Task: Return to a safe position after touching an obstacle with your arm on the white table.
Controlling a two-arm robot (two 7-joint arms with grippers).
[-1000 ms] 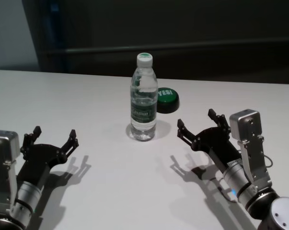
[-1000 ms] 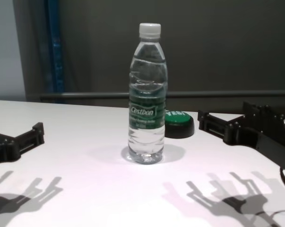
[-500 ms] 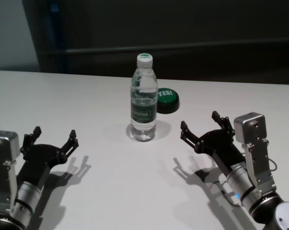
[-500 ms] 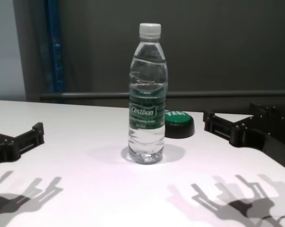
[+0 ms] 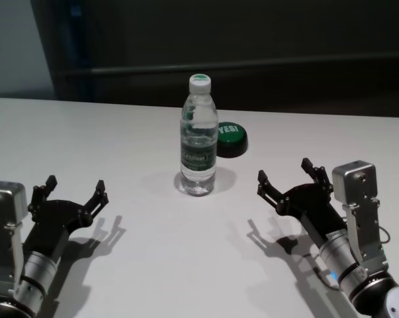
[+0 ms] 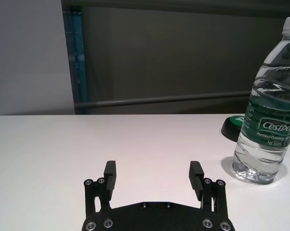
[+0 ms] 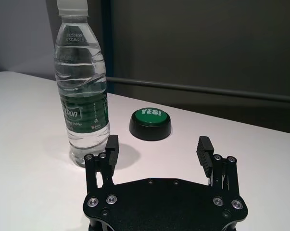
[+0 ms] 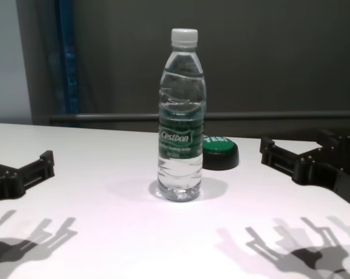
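The obstacle, a clear water bottle (image 5: 199,139) with a white cap and green "Cestbon" label, stands upright in the middle of the white table (image 5: 120,132). My right gripper (image 5: 284,171) hovers low over the table to the bottle's right, open and empty, with a clear gap to the bottle. In the right wrist view the open right gripper (image 7: 158,144) points toward the puck. My left gripper (image 5: 76,183) rests open and empty at the near left, far from the bottle (image 6: 270,110).
A low black puck (image 5: 230,138) with a green "YES!" top sits just behind and right of the bottle. The table's far edge meets a dark wall with a horizontal rail. White tabletop stretches around both arms.
My right gripper has drawn back to the right and toward my body, widening its gap from the bottle. The bottle, the puck and my left arm have not moved.
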